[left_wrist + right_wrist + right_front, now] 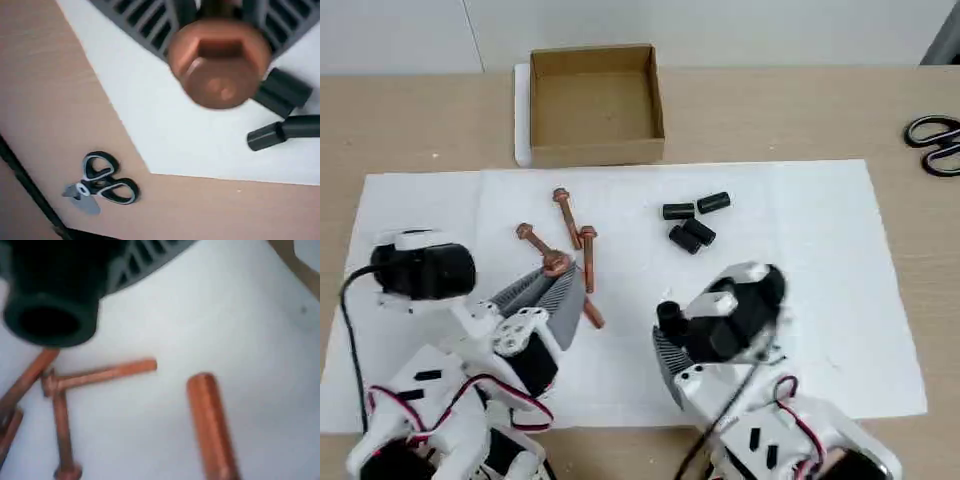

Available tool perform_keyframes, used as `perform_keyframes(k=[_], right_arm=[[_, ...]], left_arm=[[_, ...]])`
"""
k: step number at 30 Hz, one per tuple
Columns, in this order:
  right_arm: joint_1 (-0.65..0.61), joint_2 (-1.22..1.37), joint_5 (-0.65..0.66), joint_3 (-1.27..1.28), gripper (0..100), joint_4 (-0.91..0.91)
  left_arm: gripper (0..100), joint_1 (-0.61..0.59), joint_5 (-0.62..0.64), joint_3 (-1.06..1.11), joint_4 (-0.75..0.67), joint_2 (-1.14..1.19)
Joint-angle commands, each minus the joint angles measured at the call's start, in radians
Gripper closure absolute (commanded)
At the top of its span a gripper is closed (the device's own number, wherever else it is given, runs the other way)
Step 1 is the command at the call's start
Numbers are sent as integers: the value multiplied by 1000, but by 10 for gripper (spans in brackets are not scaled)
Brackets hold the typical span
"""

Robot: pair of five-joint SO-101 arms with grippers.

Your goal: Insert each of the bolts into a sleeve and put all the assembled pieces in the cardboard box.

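Copper bolt (593, 316) sits clamped near its head in the left fingers (535, 290), which are closed tight on it, and its shank sticks out toward the other arm. The black sleeve (669, 315) is pinched in the right fingers (668, 355), closed on its body, with the open bore turned toward the bolt side. The two parts are near but apart, so the step in hand looks like the mating. To do it well, shank and bore likely need to share one axis first. In the right wrist view the shank lies off to one side of the bore, so the aim wants correcting before any push. After that a slow, straight feed seems best, since a tilted entry could jam or twist either part out of its grip. Bare paper (820, 300) between the arms gives fair room. Three loose bolts (588, 260) lie crossed just beside the left fingers and could be swept by a swing that way. Loose sleeves (678, 211) lie beyond the right fingers, toward the box (595, 105), which stands open at the paper's far edge on the table (420, 120). Scissors (935, 140) lie well apart, out on the right arm's side.
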Motion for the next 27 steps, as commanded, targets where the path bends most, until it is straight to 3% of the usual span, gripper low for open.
perform_keyframes(k=[1,7,11,17,27], right_arm=[[-38,-8,-8,14,995,-19],[-65,-8,-6,58,995,-27],[-65,-8,-5,61,995,-27],[-65,-1,-5,63,995,-81],[-116,-1,-8,104,995,-143]], left_arm=[[994,14,5,18,-109,-8],[994,14,5,38,-186,-6],[994,17,5,44,-187,-6],[994,141,8,42,-187,-8],[994,150,6,44,-187,-6]])
